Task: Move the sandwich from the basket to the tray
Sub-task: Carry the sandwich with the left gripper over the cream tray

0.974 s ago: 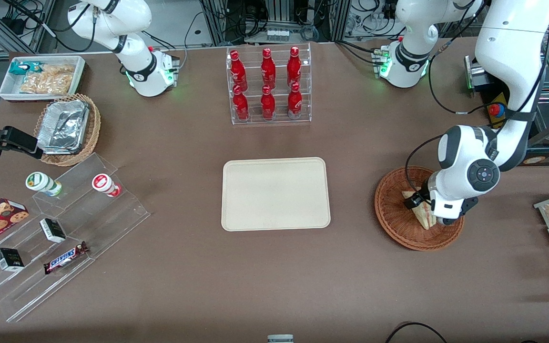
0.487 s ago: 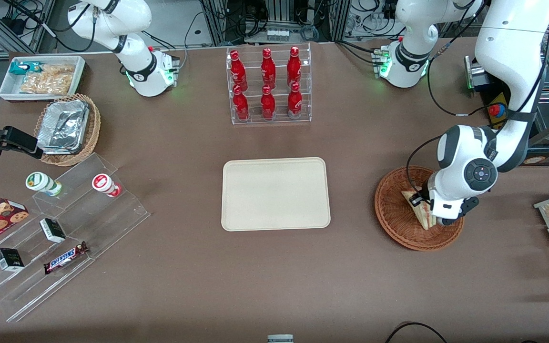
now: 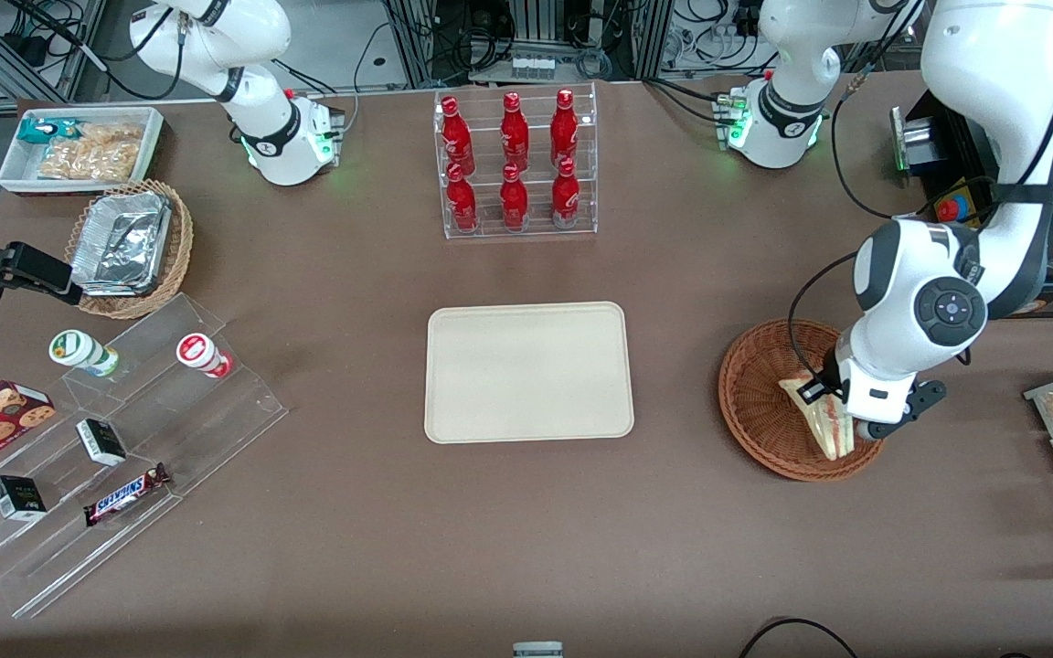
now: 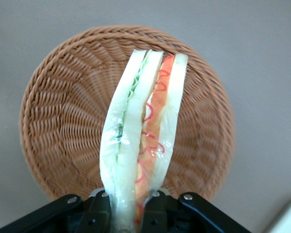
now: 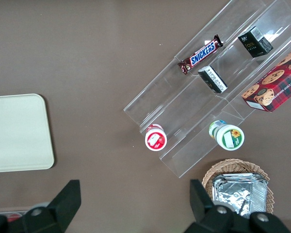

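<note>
Gripping the sandwich (image 4: pixel 140 131) by one end, my gripper (image 3: pixel 842 422) hangs over the basket (image 3: pixel 755 402) at the lower right of the front picture. I think the soft bread could bend or slide out of its slippery wrap, because only a small bit is pinched. The tray (image 3: pixel 528 372) waits in the middle, well apart, so a fast swing could drop it.

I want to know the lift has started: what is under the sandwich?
Under the sandwich, shut in the claw, only the bare weave of the basket shows. The strip directly beneath the sandwich is covered.
</note>
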`<state>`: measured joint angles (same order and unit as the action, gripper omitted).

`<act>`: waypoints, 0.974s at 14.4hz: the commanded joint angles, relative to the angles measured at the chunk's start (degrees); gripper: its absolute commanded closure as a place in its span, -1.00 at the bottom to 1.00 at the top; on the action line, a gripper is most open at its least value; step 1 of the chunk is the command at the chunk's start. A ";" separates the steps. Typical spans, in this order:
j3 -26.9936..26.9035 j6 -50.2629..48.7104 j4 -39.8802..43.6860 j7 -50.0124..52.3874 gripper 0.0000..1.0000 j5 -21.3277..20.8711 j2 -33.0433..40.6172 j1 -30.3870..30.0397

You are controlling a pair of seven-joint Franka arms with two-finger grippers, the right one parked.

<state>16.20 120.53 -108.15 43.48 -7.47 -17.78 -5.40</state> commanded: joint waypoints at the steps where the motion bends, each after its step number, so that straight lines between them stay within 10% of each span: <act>1: 5.66 -10.11 7.23 3.08 0.73 -0.44 0.12 0.22; 6: 17.00 -10.14 8.47 5.65 0.72 -0.62 -1.82 0.39; 10: 18.08 -8.74 14.52 9.85 0.70 -2.02 -9.35 11.44; 14: 17.99 -6.98 23.93 26.08 0.70 -15.69 -20.43 19.89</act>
<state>34.36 114.24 -91.73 62.65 -16.74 -30.89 11.35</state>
